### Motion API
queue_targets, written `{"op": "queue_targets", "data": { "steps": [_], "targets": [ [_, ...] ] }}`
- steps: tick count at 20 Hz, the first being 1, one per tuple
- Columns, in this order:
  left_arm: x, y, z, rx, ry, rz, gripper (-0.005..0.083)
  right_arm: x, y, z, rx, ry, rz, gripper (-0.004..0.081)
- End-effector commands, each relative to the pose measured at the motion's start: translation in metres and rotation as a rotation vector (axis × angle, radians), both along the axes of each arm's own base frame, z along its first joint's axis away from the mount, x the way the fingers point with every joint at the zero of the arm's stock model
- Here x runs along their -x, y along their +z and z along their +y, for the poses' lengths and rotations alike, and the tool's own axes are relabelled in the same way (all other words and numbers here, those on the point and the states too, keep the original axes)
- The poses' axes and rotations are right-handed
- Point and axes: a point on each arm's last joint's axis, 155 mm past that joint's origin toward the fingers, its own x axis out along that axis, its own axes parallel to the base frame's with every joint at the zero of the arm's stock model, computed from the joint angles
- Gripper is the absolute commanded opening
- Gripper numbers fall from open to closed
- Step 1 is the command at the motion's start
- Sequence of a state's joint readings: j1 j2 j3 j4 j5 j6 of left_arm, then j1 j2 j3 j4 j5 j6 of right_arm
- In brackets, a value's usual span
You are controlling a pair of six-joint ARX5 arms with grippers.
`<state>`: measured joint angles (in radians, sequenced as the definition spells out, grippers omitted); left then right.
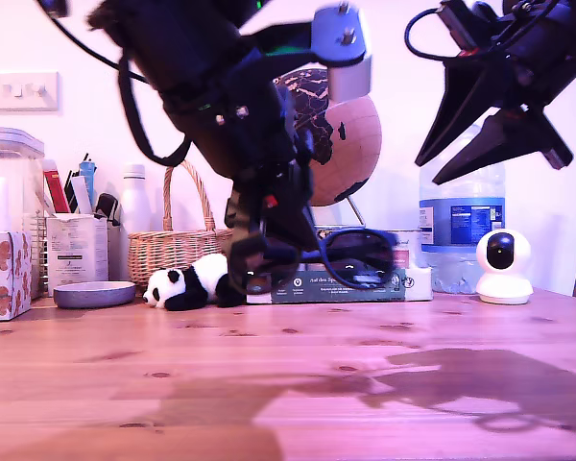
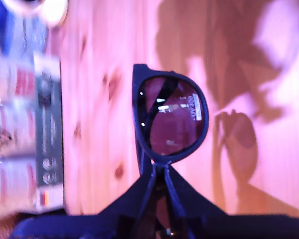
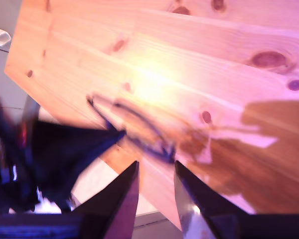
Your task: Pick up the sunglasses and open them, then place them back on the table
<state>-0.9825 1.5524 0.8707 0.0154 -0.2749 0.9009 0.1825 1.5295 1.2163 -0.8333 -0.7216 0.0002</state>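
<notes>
The black sunglasses (image 1: 360,254) hang in the air above the wooden table (image 1: 288,384), in the middle of the exterior view. My first gripper (image 1: 259,254) is shut on them at the frame's middle. In the first wrist view one dark lens (image 2: 172,119) with a white sticker juts out past my first gripper (image 2: 159,172), and a thin arm shows through the lens. My second gripper (image 1: 429,171) hangs high at the exterior view's right, open and holding nothing. In the second wrist view the sunglasses (image 3: 134,129) are blurred, beyond my second gripper (image 3: 156,167).
Along the back of the table stand a toy panda (image 1: 187,283), a wicker basket (image 1: 178,245), a cardboard tray of tins, a globe (image 1: 341,134), a water bottle (image 1: 461,230) and a white camera (image 1: 504,266). A grey dish (image 1: 94,293) and boxes sit at the exterior view's left.
</notes>
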Motion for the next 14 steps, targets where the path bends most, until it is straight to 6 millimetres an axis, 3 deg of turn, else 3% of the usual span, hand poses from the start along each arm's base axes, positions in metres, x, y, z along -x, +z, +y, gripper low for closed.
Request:
{"op": "queue_targets", "data": {
  "steps": [1,8,14],
  "targets": [
    [0.006,0.001,0.003,0.017,-0.018,-0.044,-0.0019,-0.002,-0.010,0.001,-0.008,0.001,0.039,0.0192],
    [0.019,0.037,0.004,0.107,-0.050,-0.255,-0.0019,0.004,-0.027,0.032,-0.238,0.137,0.169,0.0192],
    [0.023,0.021,0.016,0.069,-0.024,-0.240,-0.0019,-0.021,-0.023,0.036,-0.428,0.225,0.069,0.0186]
  ]
}}
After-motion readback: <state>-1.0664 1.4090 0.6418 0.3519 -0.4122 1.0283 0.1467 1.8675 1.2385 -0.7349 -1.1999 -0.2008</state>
